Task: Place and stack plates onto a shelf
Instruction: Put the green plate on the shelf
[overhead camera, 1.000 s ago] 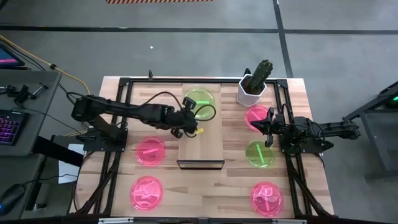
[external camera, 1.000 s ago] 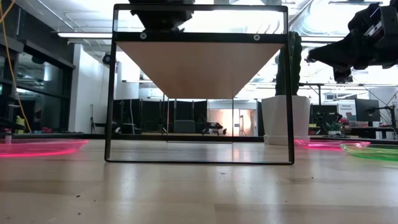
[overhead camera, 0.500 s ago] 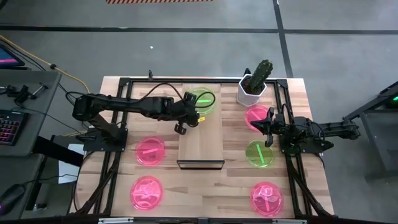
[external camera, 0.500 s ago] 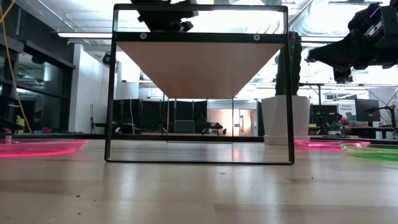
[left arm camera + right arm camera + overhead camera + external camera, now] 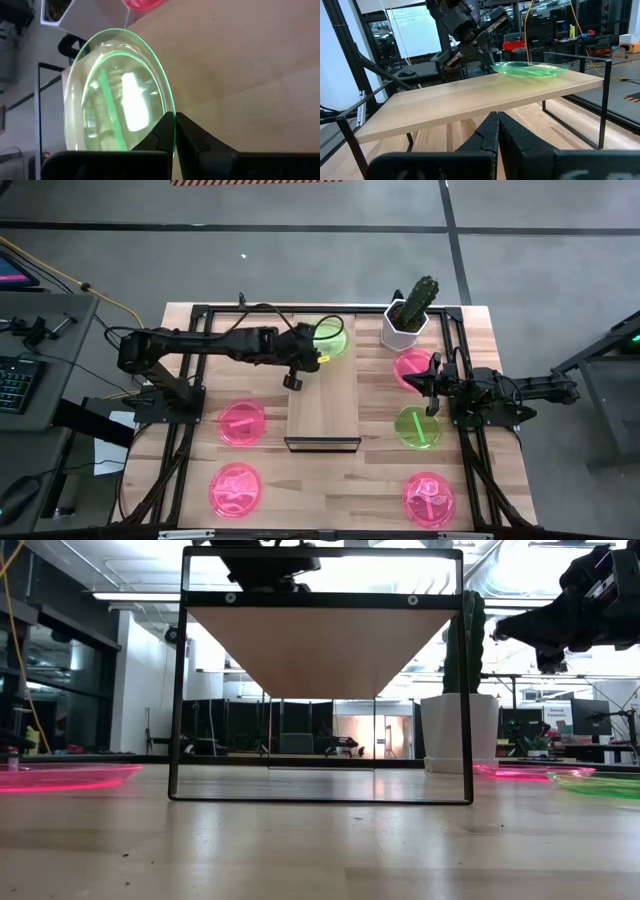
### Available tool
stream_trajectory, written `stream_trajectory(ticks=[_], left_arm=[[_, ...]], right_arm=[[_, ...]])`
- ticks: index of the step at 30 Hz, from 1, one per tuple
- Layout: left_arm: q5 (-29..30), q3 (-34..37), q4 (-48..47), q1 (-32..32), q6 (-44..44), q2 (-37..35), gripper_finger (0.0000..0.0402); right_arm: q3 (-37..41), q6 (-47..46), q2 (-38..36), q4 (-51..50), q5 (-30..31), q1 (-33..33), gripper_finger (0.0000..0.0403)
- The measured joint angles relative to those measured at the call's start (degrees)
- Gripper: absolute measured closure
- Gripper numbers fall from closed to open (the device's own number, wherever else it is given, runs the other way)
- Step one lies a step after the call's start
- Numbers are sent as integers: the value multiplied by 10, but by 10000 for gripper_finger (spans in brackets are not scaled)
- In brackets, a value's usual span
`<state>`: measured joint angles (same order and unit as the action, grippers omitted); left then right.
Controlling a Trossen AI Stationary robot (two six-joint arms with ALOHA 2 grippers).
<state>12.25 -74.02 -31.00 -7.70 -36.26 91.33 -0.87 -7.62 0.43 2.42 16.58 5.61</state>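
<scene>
My left gripper [image 5: 307, 352] reaches over the far end of the shelf [image 5: 322, 405], shut on a green plate [image 5: 332, 337]; the right wrist view shows that green plate [image 5: 530, 69] at the board's far end. My right gripper [image 5: 428, 386] is shut and waits off the shelf's right side, above the gap between a pink plate [image 5: 410, 364] and the other green plate [image 5: 417, 427], both flat on the tabletop. Three more pink plates [image 5: 242, 423] [image 5: 237, 490] [image 5: 428, 498] lie on the table. My left gripper pinches the green plate's rim [image 5: 173, 131] between its two fingertips [image 5: 192, 139], on the plate's near-left edge. The fingers come slanting down from the table's left. The plate sits nearly flat over the shelf's far end; I cannot tell whether it touches the board.
A white pot with a cactus [image 5: 408, 320] stands at the far right, close to the shelf's far corner. The shelf's dark frame [image 5: 178, 690] stands on the tabletop, and black rails [image 5: 195, 370] run along both sides. The near half of the shelf board [image 5: 322, 420] is bare.
My left gripper has drawn back toward the table's far edge and turned at the wrist, still shut on the plate. The green plate has shifted a little toward the far right corner of the shelf.
</scene>
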Motion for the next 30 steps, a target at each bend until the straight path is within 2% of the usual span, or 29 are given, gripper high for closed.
stream_trajectory(ticks=[8, 17, 22, 27, 30], left_arm=[[-1, 0, 18, -2, 1, 0, 400], [6, 0, 9, -2, 0, 32, 363], [43, -1, 12, 1, 0, 45, 340], [57, -1, 7, 8, -2, 37, 324], [87, -2, 3, 12, -5, 28, 317]], right_arm=[[0, 0, 0, 0, 0, 0, 402], [0, 0, 0, 0, 0, 0, 402], [0, 0, 0, 0, 0, 0, 402], [0, 0, 0, 0, 0, 0, 402], [0, 0, 0, 0, 0, 0, 402]])
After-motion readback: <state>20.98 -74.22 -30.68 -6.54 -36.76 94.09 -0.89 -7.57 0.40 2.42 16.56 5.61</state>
